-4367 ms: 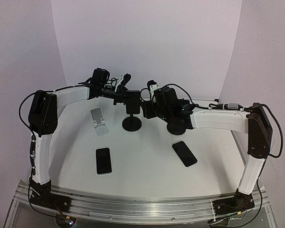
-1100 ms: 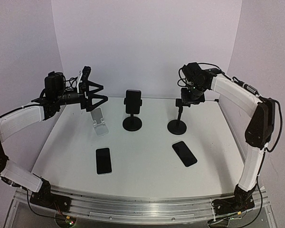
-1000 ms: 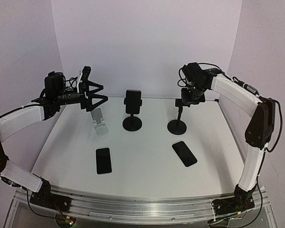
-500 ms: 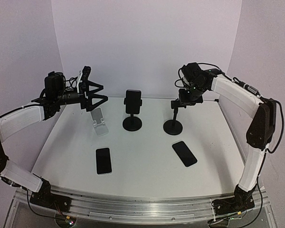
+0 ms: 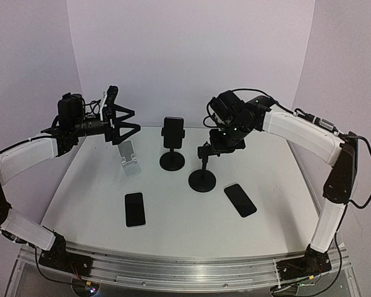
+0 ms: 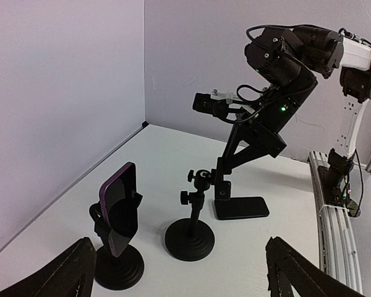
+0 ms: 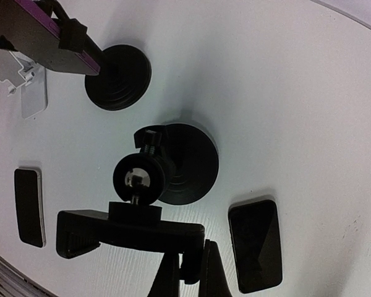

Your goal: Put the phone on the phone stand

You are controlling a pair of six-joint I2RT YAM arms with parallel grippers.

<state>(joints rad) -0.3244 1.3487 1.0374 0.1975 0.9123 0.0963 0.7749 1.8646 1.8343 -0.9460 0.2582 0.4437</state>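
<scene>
Now black phone stand (image 5: 202, 179): round base, thin post, ball-joint clamp.

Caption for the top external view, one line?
Right claw grips an empty black stand beside a flat phone; left claw hangs open near a white stand.

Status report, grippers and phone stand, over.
Left gripper open, empty. Right gripper shut on black phone stand clamp. Nearest phone flat beside its base, nothing blocking.

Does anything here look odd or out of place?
Nothing is spilled or broken. Oddly, the right fingers pinch the cradle of the empty black stand, not a phone; two phones lie flat on the table.
</scene>
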